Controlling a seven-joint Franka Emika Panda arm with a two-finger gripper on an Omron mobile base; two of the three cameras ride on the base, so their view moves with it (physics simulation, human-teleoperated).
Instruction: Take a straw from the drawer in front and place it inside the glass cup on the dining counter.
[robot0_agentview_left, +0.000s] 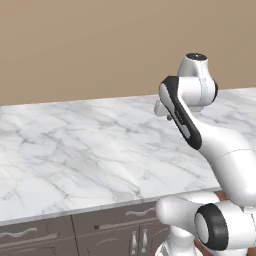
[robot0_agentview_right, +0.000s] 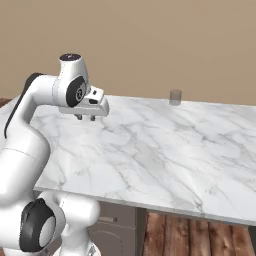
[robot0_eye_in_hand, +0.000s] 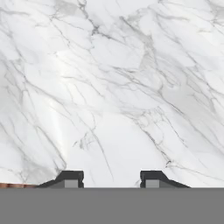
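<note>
White-and-grey veined marble lies under the fingers: the dining counter (robot0_eye_in_hand: 113, 87) top, seen straight down in the hand view. Gripper (robot0_eye_in_hand: 112, 179) points downward over this top, above it and not touching. Two dark finger tips (robot0_eye_in_hand: 70, 178) stand apart with bare marble showing between them; nothing is pinched.

Arm pose, right base view: the white arm rises from lower left, bends over at a dark-capped joint, and the hand reaches out level over the near-left part of the top. Gripper (robot0_agentview_right: 85, 118) hangs below the hand, its short dark tips aimed down at the marble. Left base view: forearm slants up and back, with a dark band along it; the hand is mostly hidden behind the forearm, so finger state cannot be read from that side.

Glass cup (robot0_agentview_right: 175, 97): small, clear, greyish cylinder, no handle, upright. It stands at the far edge of the dining counter, well apart from the fingers, beyond them and off to their right in the right base view. Whether anything is in it cannot be told; too small.

Drawer (robot0_agentview_left: 125, 216): dark grey-brown front with a curved silver bar handle, closed, under the near edge of the top, below and behind the fingers. Straw location: cannot tell.
</note>
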